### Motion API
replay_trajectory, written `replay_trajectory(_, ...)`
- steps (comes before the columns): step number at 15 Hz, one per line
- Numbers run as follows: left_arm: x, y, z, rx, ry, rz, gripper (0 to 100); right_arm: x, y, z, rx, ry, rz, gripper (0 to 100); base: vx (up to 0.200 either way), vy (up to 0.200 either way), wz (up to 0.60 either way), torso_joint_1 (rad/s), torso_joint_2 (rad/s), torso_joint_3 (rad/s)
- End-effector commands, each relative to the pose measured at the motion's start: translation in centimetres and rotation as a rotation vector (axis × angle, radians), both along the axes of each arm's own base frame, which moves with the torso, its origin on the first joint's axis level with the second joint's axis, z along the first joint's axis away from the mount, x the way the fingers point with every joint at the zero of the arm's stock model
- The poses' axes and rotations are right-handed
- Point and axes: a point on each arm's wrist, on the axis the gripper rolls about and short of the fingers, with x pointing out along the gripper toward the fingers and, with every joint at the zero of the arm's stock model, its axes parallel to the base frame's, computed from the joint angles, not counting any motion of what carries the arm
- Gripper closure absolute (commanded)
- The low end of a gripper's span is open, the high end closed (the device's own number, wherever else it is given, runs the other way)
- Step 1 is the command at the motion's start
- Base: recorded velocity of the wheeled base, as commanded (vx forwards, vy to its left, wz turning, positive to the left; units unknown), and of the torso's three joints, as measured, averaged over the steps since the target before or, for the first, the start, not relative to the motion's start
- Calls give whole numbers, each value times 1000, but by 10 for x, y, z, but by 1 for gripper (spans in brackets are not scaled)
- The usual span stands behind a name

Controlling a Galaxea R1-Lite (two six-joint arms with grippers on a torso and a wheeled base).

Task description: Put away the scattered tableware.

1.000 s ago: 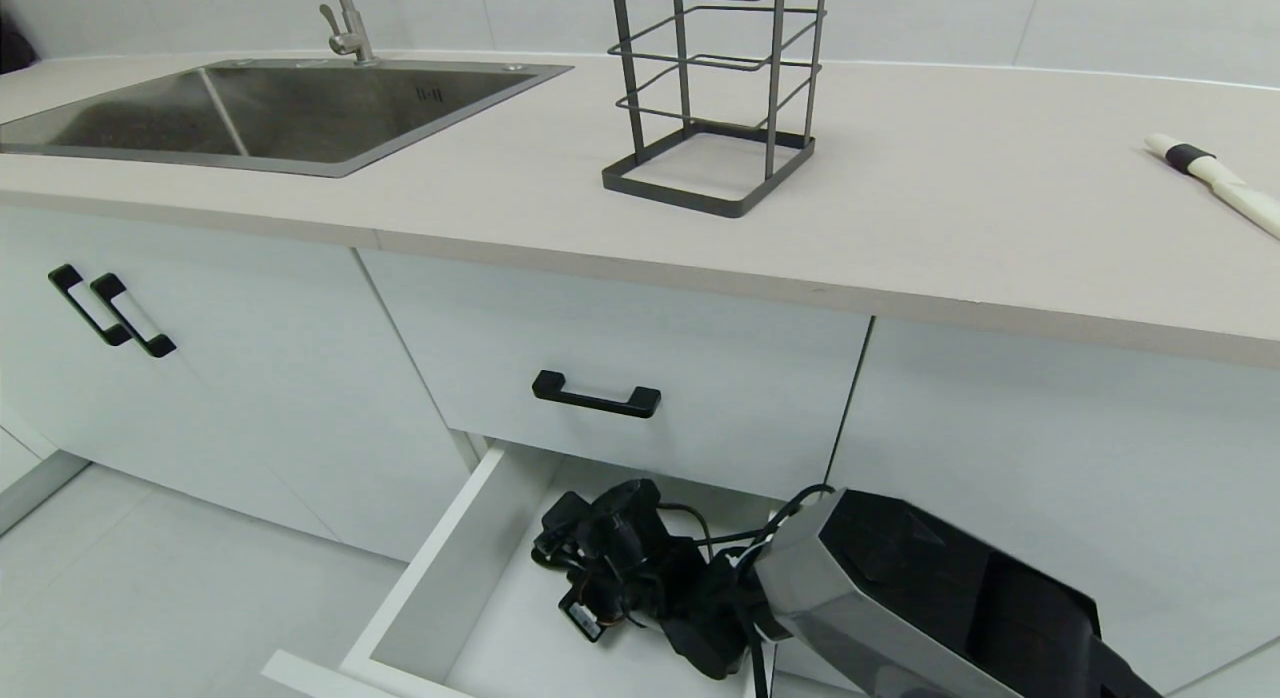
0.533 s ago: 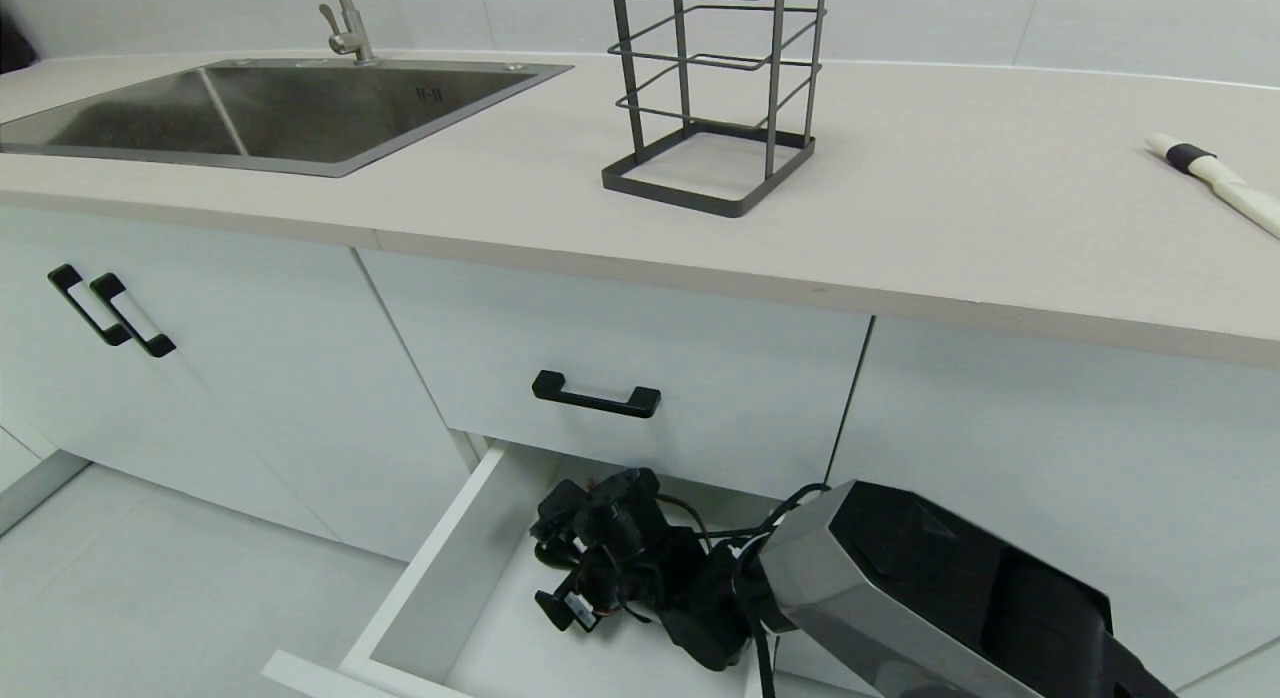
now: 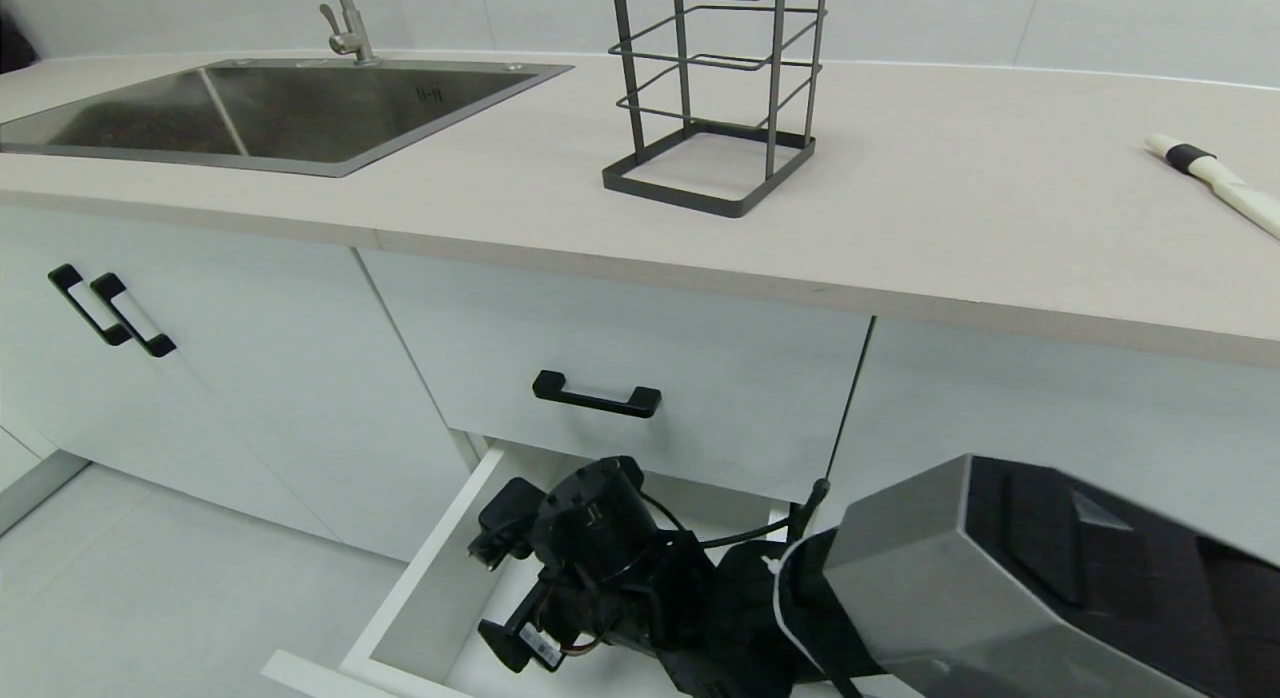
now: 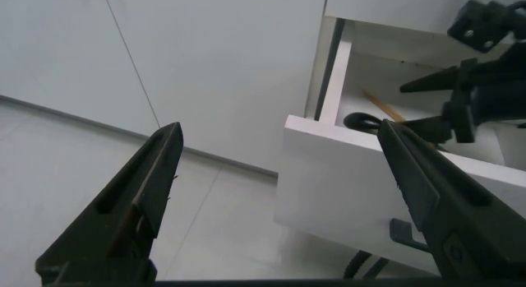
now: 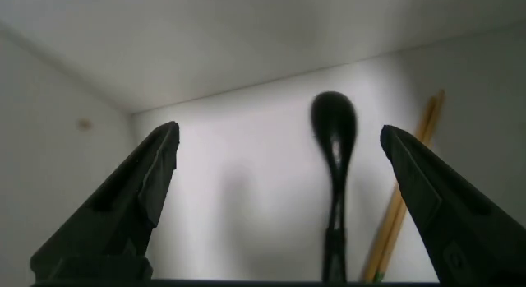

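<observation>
"Has the right gripper [image 3: 497, 586] moved?"
"Yes. Since 1 second ago it has swung toward the left wall of the open drawer [image 3: 440, 568]. Its fingers are apart, holding nothing."
"And the tableware?"
"1 black spoon [image 5: 333, 131] and the chopsticks [image 5: 407, 196] lie inside the drawer. The left gripper [image 4: 279, 131] hangs outside, also spread."

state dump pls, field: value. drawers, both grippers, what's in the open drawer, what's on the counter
lower drawer: pulled open
upper drawer: shut
right gripper: inside the lower drawer, fingers open, holding nothing
left gripper: outside the lower drawer, near its front corner, fingers open, empty
in drawer: black spoon with wooden chopsticks beside it
on counter: white utensil with a black band, wire rack, sink
</observation>
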Motion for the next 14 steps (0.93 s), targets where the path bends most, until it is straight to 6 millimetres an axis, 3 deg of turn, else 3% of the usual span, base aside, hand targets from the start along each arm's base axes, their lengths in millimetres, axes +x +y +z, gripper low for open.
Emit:
replay_trajectory(1,0,0,0,0,0,1,0,-31,-16,41,40,-23,42,0,0,0,0,0,0,0)
replay_trajectory(4,0,0,0,0,0,1,0,-56,-54,63,65,-41,55,0,0,0,0,0,0,0)
replay_trajectory(7,0,0,0,0,0,1,0,-68,-82,80,155,-103,52,0,0,0,0,0,0,0)
replay_trajectory(10,0,0,0,0,0,1,0,-86,-118,74,155,-93,77,0,0,0,0,0,0,0)
replay_trajectory(14,0,0,0,0,0,1,0,-104,-158,84,254,-79,212,0,0,0,0,0,0,0)
